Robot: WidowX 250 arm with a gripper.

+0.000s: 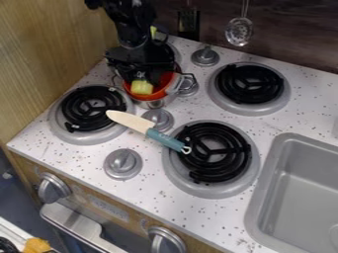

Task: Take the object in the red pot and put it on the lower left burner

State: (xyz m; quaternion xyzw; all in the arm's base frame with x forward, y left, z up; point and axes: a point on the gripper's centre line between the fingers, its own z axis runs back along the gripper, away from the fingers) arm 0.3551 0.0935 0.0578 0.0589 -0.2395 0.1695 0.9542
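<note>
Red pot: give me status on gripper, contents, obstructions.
Gripper at red pot. Yellow object inside. Knife blade over lower left burner, likely in the way.

No readable text or labels

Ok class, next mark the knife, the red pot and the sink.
Knife (pixel 141 126), camera view: blade, near the handle.
Red pot (pixel 161 91), camera view: inner wall.
Sink (pixel 271 179), camera view: left rim.

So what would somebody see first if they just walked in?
Probably the knife, with its pale blade and blue-green handle, lying from the front left burner to the front right burner. Then the black gripper, down at the red pot further back, with something yellow inside.
</note>
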